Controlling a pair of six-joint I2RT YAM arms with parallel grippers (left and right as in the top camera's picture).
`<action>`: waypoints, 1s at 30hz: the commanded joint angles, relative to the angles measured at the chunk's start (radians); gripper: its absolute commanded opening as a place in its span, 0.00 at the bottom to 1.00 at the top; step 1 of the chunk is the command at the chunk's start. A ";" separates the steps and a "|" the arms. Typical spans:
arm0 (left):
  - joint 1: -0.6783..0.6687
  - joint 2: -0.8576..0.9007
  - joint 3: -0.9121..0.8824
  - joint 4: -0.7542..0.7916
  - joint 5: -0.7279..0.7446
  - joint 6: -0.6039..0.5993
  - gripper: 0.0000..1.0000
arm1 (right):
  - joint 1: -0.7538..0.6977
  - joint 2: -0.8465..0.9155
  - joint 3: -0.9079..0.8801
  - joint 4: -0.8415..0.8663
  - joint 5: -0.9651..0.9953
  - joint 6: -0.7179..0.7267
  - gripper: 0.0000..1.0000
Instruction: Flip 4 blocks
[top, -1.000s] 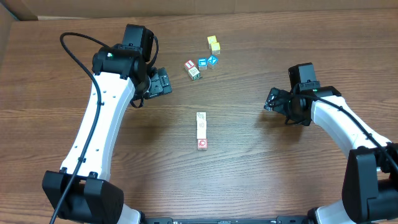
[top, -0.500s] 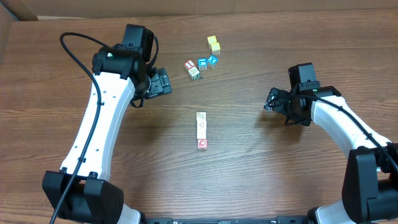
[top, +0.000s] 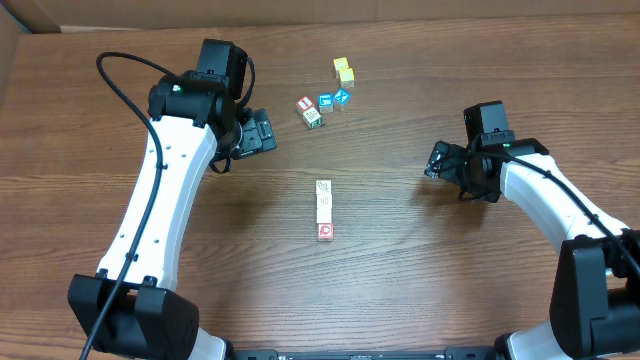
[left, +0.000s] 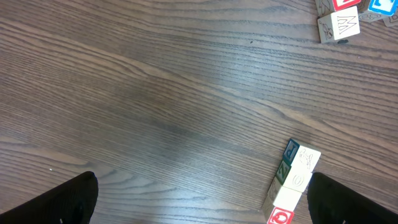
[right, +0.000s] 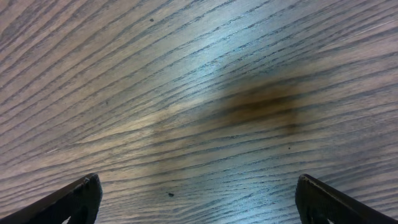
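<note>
Overhead: alphabet blocks (top: 323, 210) lined up touching in a row.
Left gripper (top: 264, 134): fingers spread wide, empty.
Right gripper (top: 433, 161): same, wide apart, empty.

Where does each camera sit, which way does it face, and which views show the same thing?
Overhead: above the table, facing down; shows both arms, left end effector, right end effector, row of blocks.
Left wrist: on the left arm, facing down at the wood; own open fingertips in bottom corners.
Right wrist: facing bare wood; own open fingertips.
Shared: overhead and left wrist both show the row of blocks.
</note>
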 joint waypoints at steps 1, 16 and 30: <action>0.006 0.010 0.003 0.004 -0.020 -0.006 0.99 | -0.002 -0.019 0.017 0.003 0.006 -0.007 1.00; 0.006 0.010 0.003 0.004 -0.020 -0.006 1.00 | -0.004 0.007 0.017 0.003 0.006 -0.007 1.00; 0.006 0.010 0.003 0.004 -0.020 -0.006 1.00 | -0.002 -0.268 0.016 0.003 0.006 -0.007 1.00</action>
